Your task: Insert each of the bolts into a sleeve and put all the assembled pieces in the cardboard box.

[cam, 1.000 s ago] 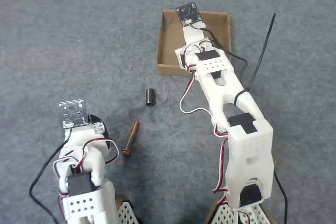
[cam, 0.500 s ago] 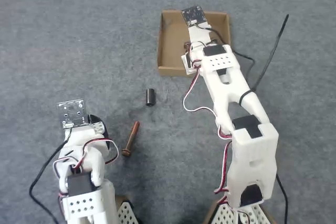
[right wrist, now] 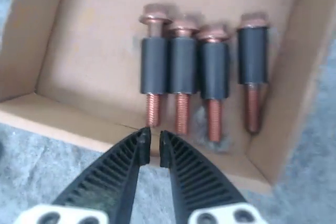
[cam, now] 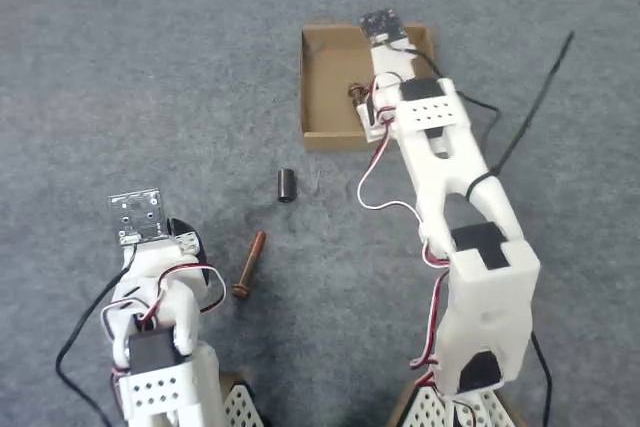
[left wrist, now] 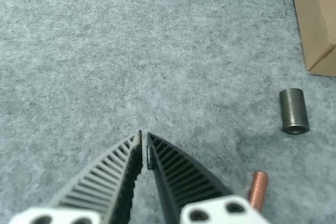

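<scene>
Lying loose on the table (cam: 150,97): we see one copper bolt (cam: 249,263) flat on the grey surface with its head toward the arms' bases, and one dark sleeve (cam: 288,185) on its side farther out, between the bolt and the box; the two are apart and do not touch
Cardboard box (cam: 322,87): we find it at the far side of the table, under the end of the right arm (cam: 440,167), which covers part of it in the high view
Assembled pieces (right wrist: 182,65): we count four on the box floor, each a bolt through a dark sleeve, lying side by side; three are packed close together and the fourth lies a little apart, near a side wall; their heads point away from the gripper and their threaded ends toward it
Right gripper (right wrist: 152,132): it hangs over the near wall of the box, its tips just short of the threaded ends; the jaws are narrow, with only a thin slit between them, and hold nothing
Left gripper (left wrist: 144,136): it sits low over bare table, well apart from the box; the jaws are drawn almost together, tips nearly touching, and hold nothing; the bolt's threaded end lies just beside it and the sleeve farther off
Left arm (cam: 160,317): we see it folded back by the near edge of the table
</scene>
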{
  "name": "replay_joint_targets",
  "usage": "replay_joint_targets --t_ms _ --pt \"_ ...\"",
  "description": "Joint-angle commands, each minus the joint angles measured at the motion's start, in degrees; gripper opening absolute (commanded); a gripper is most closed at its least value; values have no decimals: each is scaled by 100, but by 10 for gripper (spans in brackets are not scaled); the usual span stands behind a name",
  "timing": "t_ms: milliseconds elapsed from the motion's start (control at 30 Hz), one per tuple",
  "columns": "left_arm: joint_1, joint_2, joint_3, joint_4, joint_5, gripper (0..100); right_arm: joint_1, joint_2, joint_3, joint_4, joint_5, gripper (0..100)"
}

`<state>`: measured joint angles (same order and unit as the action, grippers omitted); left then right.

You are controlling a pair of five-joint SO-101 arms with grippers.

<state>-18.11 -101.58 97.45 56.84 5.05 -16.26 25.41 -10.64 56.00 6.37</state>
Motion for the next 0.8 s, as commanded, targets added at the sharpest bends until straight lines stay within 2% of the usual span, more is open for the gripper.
replay_joint_targets --t_ms 0,67,167,400,500,767 --pt "26 88 -75 18 -70 13 92 -822 -255 171 114 13" --pt "26 88 -75 18 -70 13 84 -1086 -264 338 492 13" --pt "26 88 -75 18 -70 13 -75 -1376 -246 813 1837 38" --pt "26 88 -75 18 -70 13 -259 -1103 -246 1956 4185 229" --pt "26 88 -75 26 -70 13 -268 -866 -264 1886 4554 266" --pt "26 88 -75 18 -70 13 -488 -110 -264 848 4607 267"
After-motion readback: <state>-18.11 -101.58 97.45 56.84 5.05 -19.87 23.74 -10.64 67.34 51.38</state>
